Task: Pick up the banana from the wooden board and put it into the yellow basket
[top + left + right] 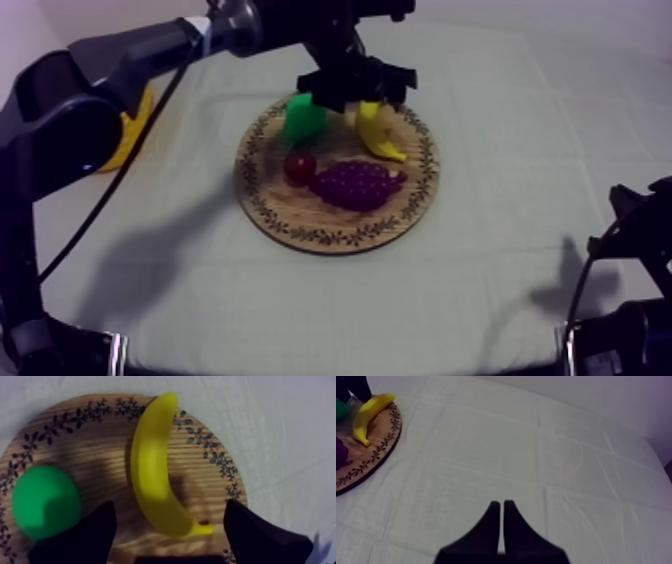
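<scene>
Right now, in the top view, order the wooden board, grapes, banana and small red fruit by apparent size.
1. wooden board
2. grapes
3. banana, partly hidden under the left end effector, so unsure against grapes
4. small red fruit

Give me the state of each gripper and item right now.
Left gripper: open, fingers either side of the banana.
Right gripper: shut on nothing, over bare cloth.
Banana: lying on the wooden board, not gripped.
Pear: on the board, beside the banana.
Grapes: lying on the board.
Small red fruit: on the board, between pear and grapes.
Yellow basket: at table's left, partly hidden by the left arm.
</scene>
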Controlling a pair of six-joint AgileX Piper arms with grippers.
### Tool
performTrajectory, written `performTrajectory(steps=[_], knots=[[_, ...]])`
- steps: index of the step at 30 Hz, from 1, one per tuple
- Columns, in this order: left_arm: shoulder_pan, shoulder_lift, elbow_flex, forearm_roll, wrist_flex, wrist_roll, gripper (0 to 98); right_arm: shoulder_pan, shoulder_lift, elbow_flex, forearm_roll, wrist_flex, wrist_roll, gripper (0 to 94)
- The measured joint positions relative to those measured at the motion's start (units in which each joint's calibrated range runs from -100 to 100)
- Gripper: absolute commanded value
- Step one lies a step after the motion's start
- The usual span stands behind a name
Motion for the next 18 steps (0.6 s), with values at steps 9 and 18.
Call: performTrajectory(steps=[9, 18], knots=[[-0.41, 6.51, -5.65, 1.75, -0.07, -0.68, 72.6, 0.00, 0.00, 0.00, 0.00, 0.00, 0.00, 0.6], [-0.48, 9.22, -7.20, 2.85, 0.11, -0.63, 49.9, 0.00, 0.00, 0.00, 0.00, 0.00, 0.00, 0.6]])
